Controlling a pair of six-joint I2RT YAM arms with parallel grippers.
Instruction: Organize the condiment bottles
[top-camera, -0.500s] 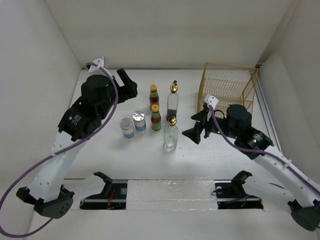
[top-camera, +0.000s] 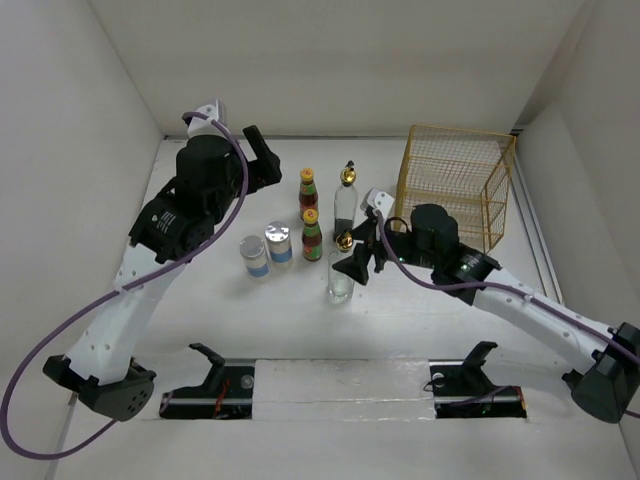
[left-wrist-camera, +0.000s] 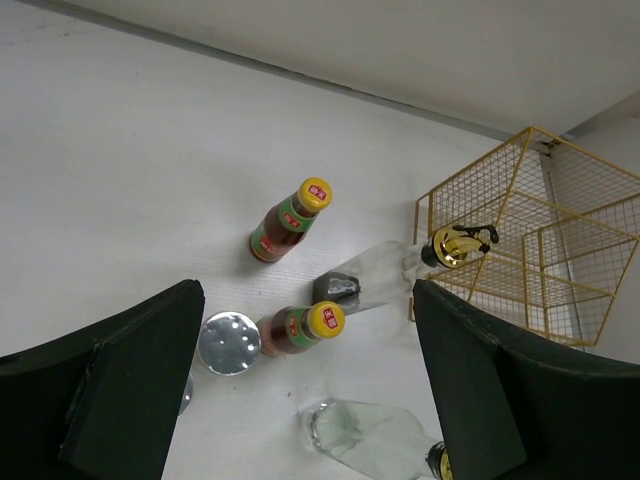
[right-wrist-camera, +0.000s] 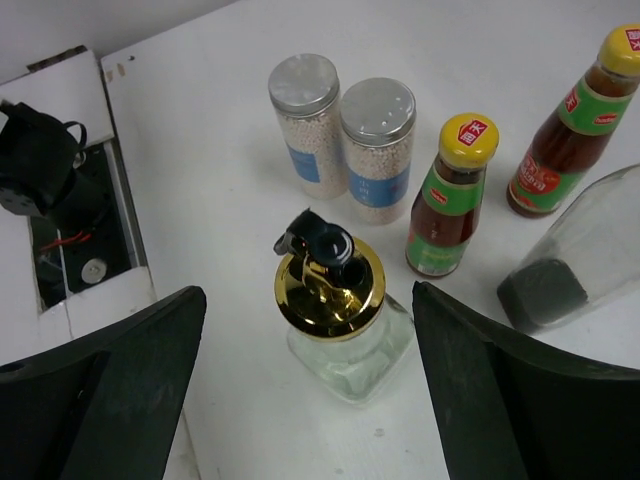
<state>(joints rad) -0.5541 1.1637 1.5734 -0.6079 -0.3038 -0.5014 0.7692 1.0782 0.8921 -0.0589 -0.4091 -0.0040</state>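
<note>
Six condiment bottles stand mid-table. Two small sauce bottles (top-camera: 308, 192) (top-camera: 312, 236) form a column. The far clear glass bottle (top-camera: 345, 200) stands to their right and the near glass bottle (top-camera: 341, 272) in front of it. Two silver-lidded jars (top-camera: 255, 257) (top-camera: 279, 243) stand to the left. My right gripper (top-camera: 362, 255) is open, just right of the near glass bottle's gold stopper. In the right wrist view that bottle (right-wrist-camera: 345, 310) sits between my open fingers (right-wrist-camera: 100, 390). My left gripper (top-camera: 262, 160) is open and empty, above the table behind the jars.
A yellow wire basket (top-camera: 455, 180) stands at the back right, close behind the right arm; it also shows in the left wrist view (left-wrist-camera: 540, 230). White walls enclose the table on three sides. Two black fixtures sit at the near edge.
My right gripper has moved left, from beside the basket up to the near glass bottle. My left arm has shifted slightly up and to the right. The bottles have not moved.
</note>
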